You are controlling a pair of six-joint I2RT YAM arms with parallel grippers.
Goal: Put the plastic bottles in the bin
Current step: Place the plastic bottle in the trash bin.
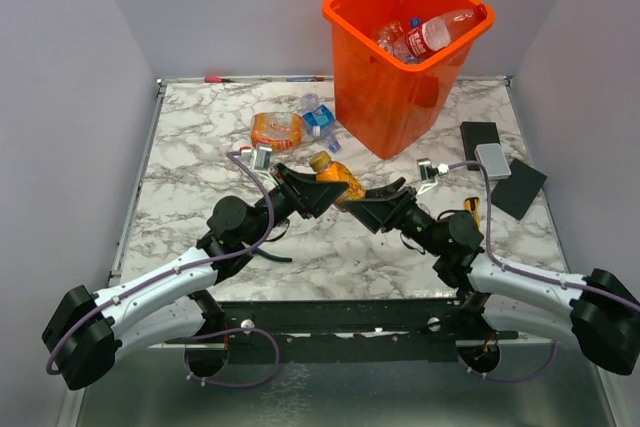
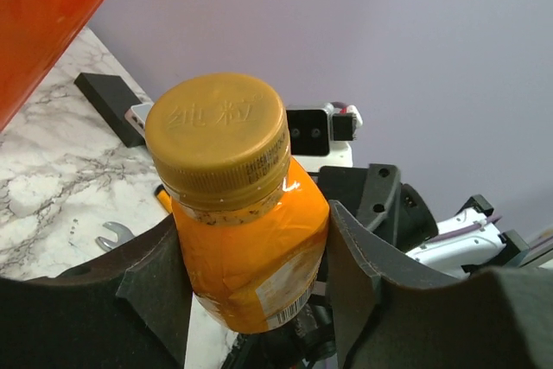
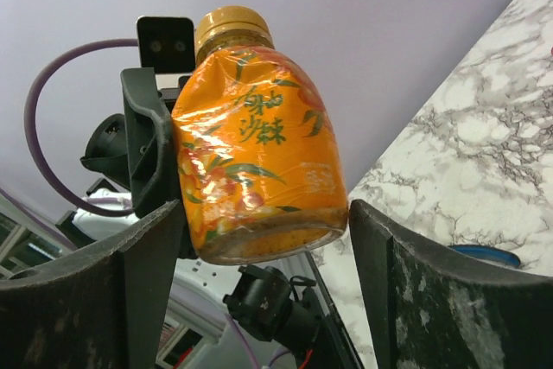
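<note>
Grasping small orange-labelled, gold-capped plastic bottle [image 1: 337,180] in left end effector [image 2: 257,257], mid-air near-left of tall orange plastic bin [image 1: 395,97]; right end effector [image 3: 263,226] released. Best to clear right away before swinging over rim.

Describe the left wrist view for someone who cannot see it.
An orange bottle with a gold cap is clamped between the two dark fingers of the left claw. Behind lie a marble table, a corner of the orange bin and a wrench.

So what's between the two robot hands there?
An orange bottle with a gold cap, gripped by the left hand, its base between the open fingers of the right hand. All three views show it.
</note>
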